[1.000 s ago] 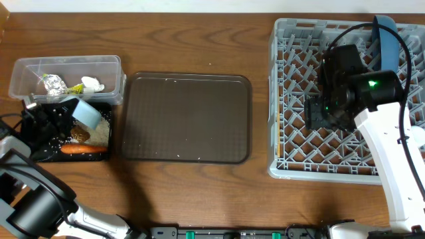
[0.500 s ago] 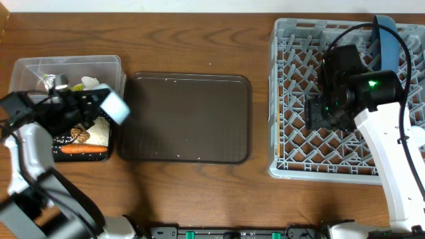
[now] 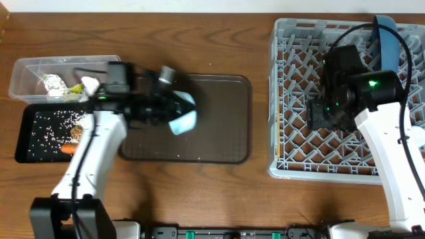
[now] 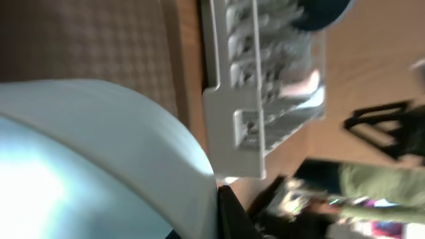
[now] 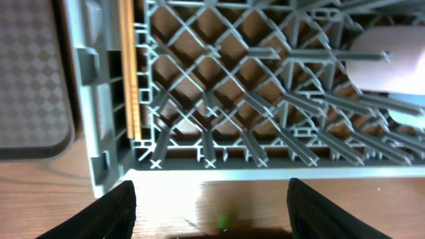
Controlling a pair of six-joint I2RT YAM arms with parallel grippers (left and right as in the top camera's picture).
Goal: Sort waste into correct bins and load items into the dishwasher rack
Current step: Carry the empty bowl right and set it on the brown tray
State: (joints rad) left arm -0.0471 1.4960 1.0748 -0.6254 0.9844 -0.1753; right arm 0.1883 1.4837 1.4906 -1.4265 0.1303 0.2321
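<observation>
bowl carried right over brown tray, tilted on edge.

Small light-blue bowl tilted aloft, carrot and rice in black tray, wrapper in clear tub

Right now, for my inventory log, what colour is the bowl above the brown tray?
Light blue; the bowl shows best in the overhead view.
</observation>
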